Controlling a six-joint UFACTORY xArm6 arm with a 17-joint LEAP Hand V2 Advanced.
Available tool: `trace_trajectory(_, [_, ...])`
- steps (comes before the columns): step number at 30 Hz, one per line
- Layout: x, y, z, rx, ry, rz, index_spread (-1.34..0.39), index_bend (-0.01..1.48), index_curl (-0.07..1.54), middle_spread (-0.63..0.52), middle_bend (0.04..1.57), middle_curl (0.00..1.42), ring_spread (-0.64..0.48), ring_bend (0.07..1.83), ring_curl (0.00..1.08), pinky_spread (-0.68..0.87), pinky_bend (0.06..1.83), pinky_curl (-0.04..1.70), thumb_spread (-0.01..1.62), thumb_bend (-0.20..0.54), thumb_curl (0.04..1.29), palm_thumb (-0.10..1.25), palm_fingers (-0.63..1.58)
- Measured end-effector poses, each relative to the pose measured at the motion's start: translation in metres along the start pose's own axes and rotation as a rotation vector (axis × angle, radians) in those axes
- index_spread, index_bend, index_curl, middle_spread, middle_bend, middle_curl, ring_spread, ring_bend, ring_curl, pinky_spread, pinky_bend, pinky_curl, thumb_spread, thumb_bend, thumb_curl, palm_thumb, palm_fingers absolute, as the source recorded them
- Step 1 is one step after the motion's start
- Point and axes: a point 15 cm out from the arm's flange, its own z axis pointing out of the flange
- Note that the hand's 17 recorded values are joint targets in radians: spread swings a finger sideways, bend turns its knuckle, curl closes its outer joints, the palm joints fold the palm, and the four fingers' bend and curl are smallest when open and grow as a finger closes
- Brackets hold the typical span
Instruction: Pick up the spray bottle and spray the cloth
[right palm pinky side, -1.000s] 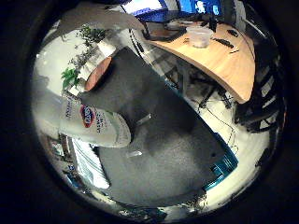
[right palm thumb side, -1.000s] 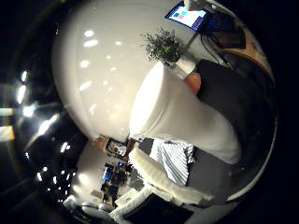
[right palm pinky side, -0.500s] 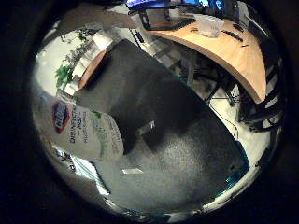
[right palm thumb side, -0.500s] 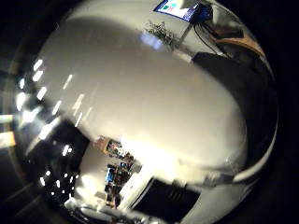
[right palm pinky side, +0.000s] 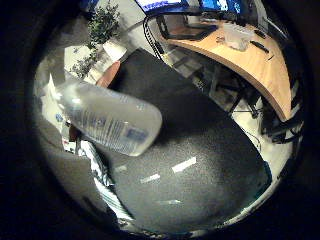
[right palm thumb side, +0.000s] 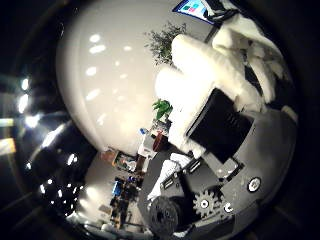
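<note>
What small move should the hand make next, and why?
Probably bring the palm closer to the bottle before closing. The bottle hangs over the dark mat, close to the palm, beside the striped cloth. The hand's fingers show no bottle between them, so no grip is visible.

little-finger view over dark table (right palm pinky side: 200, 150), thumb view facing hand (right palm thumb side: 220, 125)

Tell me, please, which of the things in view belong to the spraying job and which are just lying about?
For the job:
bottle, close to the palm, over the dark table
striped cloth, on that table
hand

Lying about:
plants
wooden desk
clear tub on the desk
</note>
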Motion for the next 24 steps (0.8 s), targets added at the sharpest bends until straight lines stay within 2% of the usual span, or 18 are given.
trace_trajectory(6, [-0.009, 0.005, -0.008, -0.025, -0.053, -0.005, -0.30, 1.15, 0.67, -0.22, 1.27, 0.84, -0.22, 1.43, 0.62, -0.32, 1.41, 0.46, 1.08, 0.001, 0.69, 0.96, 1.19])
trace_trajectory(15, [-0.016, 0.000, -0.047, 0.046, -0.029, -0.071, -0.30, 1.15, 0.66, -0.22, 1.25, 0.84, -0.23, 1.40, 0.62, -0.37, 1.34, 0.49, 0.94, -0.024, 0.80, 0.88, 1.18])
trace_trajectory(19, [-0.029, -0.010, -0.062, 0.078, -0.017, -0.114, -0.37, 0.96, 0.62, -0.24, 1.17, 0.76, -0.25, 1.33, 0.57, -0.50, 1.22, 0.44, 0.77, -0.040, 0.80, 0.78, 1.16])
trace_trajectory(20, [-0.032, -0.012, -0.066, 0.084, -0.009, -0.130, -0.40, 0.85, 0.60, -0.25, 1.14, 0.73, -0.27, 1.31, 0.55, -0.54, 1.19, 0.43, 0.73, -0.042, 0.79, 0.75, 1.12])
trace_trajectory(22, [-0.037, -0.014, -0.073, 0.081, 0.013, -0.166, -0.46, 0.70, 0.57, -0.28, 1.09, 0.69, -0.29, 1.28, 0.52, -0.58, 1.13, 0.40, 0.71, -0.042, 0.77, 0.73, 1.08])
trace_trajectory(24, [-0.044, -0.015, -0.082, 0.068, 0.044, -0.215, -0.51, 0.55, 0.54, -0.32, 0.96, 0.64, -0.33, 1.23, 0.49, -0.57, 1.12, 0.39, 0.74, -0.038, 0.74, 0.71, 0.97])
